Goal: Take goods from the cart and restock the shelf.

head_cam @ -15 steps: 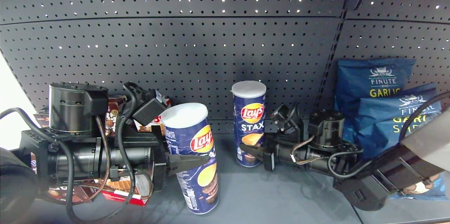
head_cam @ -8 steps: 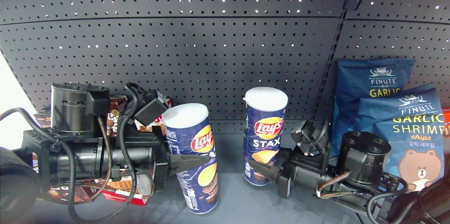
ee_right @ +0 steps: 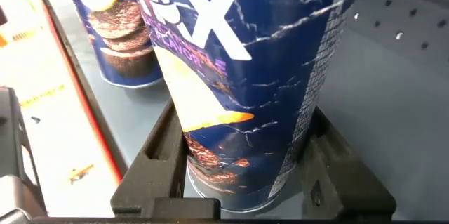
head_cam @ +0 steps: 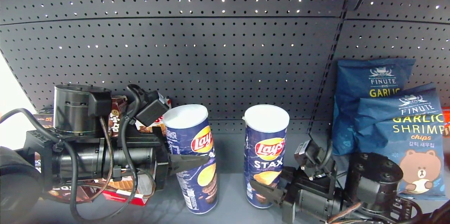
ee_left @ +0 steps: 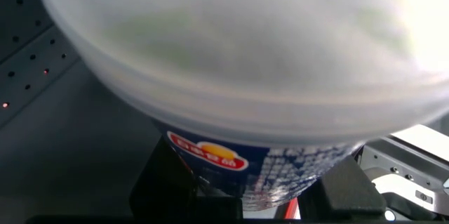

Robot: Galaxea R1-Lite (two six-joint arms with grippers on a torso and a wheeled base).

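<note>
The dark grey metal shelf [head_cam: 230, 185], with its perforated back panel, fills the head view from edge to edge, its floor running along the lower part of the frame. The left gripper [head_cam: 197, 164] sits on a bulky black arm at the lower left and points toward the centre. Its jaws are clamped on the sides of a tall blue cardboard chip can with a white plastic lid [head_cam: 191, 146]. This can stands left of centre and leans slightly, its lid closer to the arm than its base. In the left wrist view the same lid [ee_left: 238, 55] covers the upper frame, and the left gripper [ee_left: 245, 196] hugs the can body below it.

At the right of the head view two blue foil chip bags lean against the back panel, the front bag [head_cam: 411, 139] overlapping the rear bag [head_cam: 369, 83].

The right gripper [head_cam: 263, 190] comes in from the lower right, jaws closed around the lower part of a second blue chip can with a white lid [head_cam: 266, 146]. It stands upright just right of centre, apart from the first. The right wrist view shows dark fingers [ee_right: 158, 161] pressed on both sides of this can [ee_right: 259, 76].

Red and brown snack boxes [head_cam: 119, 192] lie behind the left arm.
</note>
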